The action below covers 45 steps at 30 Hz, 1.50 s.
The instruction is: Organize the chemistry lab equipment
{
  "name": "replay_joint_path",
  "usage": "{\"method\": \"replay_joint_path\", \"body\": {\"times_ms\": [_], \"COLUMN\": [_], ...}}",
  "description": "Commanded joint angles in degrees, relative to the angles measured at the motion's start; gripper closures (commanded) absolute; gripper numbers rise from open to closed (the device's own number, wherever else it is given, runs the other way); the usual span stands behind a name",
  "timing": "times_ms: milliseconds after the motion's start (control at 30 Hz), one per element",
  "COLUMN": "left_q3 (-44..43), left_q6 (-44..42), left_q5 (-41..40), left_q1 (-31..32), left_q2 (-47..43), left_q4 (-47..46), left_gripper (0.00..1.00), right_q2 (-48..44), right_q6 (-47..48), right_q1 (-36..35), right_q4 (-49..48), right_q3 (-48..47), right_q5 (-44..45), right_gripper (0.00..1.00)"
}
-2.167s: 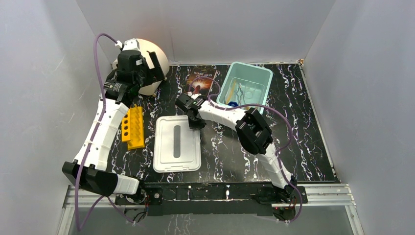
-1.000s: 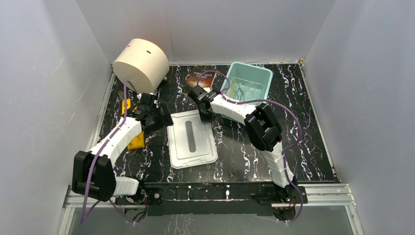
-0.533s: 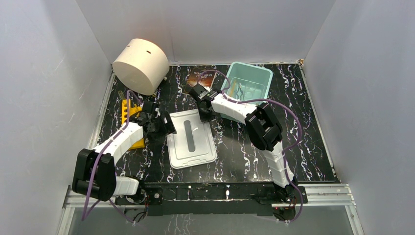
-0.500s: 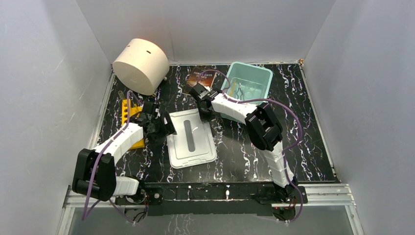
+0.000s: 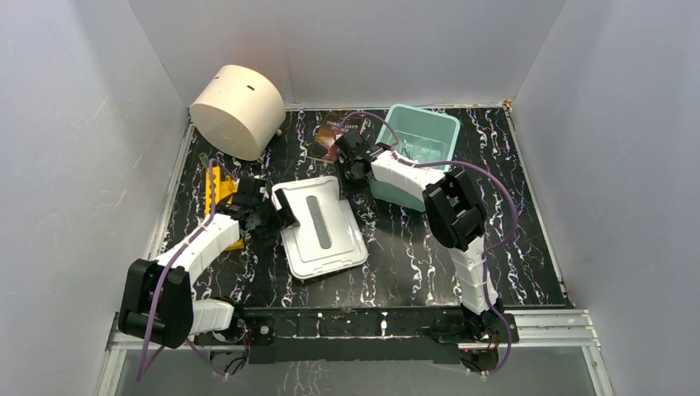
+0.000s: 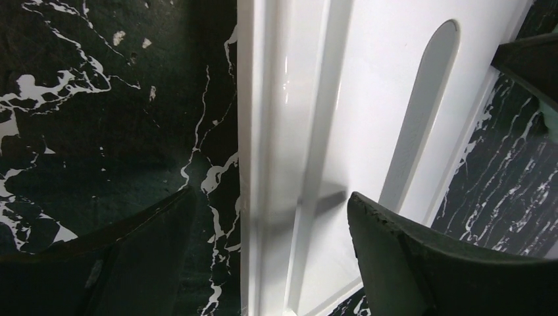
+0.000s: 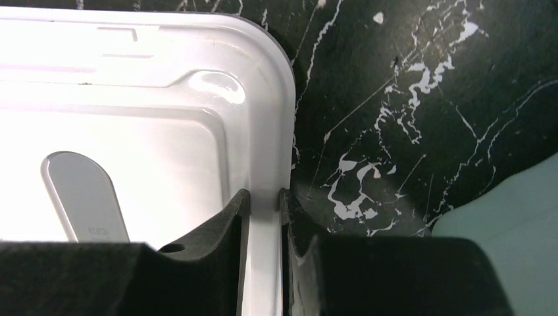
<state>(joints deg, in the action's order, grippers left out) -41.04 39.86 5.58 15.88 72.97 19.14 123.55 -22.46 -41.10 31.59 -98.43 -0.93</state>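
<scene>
A white bin lid [image 5: 330, 247] with a grey handle strip lies slanted mid-table, its far end raised. My right gripper [image 5: 347, 177] is shut on the lid's far right rim; the right wrist view shows both fingers pinching that rim [image 7: 263, 217]. My left gripper [image 5: 276, 216] is open and straddles the lid's left rim [image 6: 270, 164], with one finger [image 6: 118, 263] over the table and the other over the lid. The teal bin [image 5: 446, 132] at the back holds small lab items, with clear glassware [image 5: 425, 148] faintly showing. The rest is hidden by my right arm.
A yellow tube rack [image 5: 216, 186] lies left of my left gripper. A big cream cylinder [image 5: 238, 111] lies at the back left. A dark-covered book [image 5: 330, 136] lies beside the bin. The teal bin's corner shows in the right wrist view [image 7: 507, 217].
My right gripper has carried the lid's far end back toward the bin and raised it, and the lid has swung. My left gripper has come down from the cylinder to the lid's left rim.
</scene>
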Motion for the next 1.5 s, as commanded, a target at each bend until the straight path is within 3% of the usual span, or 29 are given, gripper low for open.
{"method": "replay_joint_path", "body": {"times_ms": [0,167,467,567,833,1000,1333,1467], "left_q3": [0.69,1.46,2.64,2.45,2.98,0.65,-12.01,-19.22], "left_q6": [0.85,1.26,3.25,4.0,4.76,2.86,-5.21,-7.52], "left_q5": [3.63,9.83,14.1,14.1,12.73,10.37,7.22,10.39], "left_q1": [0.0,-0.04,-0.41,-0.37,-0.5,-0.51,-0.54,-0.5], "left_q2": [-3.12,-6.94,-10.52,-10.97,-14.96,-16.37,-16.52,-13.24], "left_q4": [-2.21,-8.43,-12.7,-13.34,-14.44,-11.35,-4.98,-3.93], "left_gripper": [0.16,0.19,0.28,0.39,0.79,0.99,1.0,1.0], "right_q2": [-3.69,-3.19,-1.86,-1.93,-3.26,-5.13,-8.92,-13.04], "right_q6": [2.53,2.12,-0.65,-0.66,-2.01,-3.23,-2.95,-1.27], "right_q1": [1.21,1.6,2.72,2.82,2.82,2.83,3.51,5.65], "right_q4": [-4.35,-4.87,-7.74,-8.12,-10.76,-11.31,-4.5,-5.8], "right_q3": [-0.38,-0.42,-0.62,-0.8,0.44,-0.81,-11.07,-12.01], "right_q5": [-7.16,-9.03,-13.8,-14.12,-16.78,-17.63,-13.18,-16.02], "right_gripper": [0.9,0.88,0.88,0.87,0.81,0.69,0.44,0.25]}}
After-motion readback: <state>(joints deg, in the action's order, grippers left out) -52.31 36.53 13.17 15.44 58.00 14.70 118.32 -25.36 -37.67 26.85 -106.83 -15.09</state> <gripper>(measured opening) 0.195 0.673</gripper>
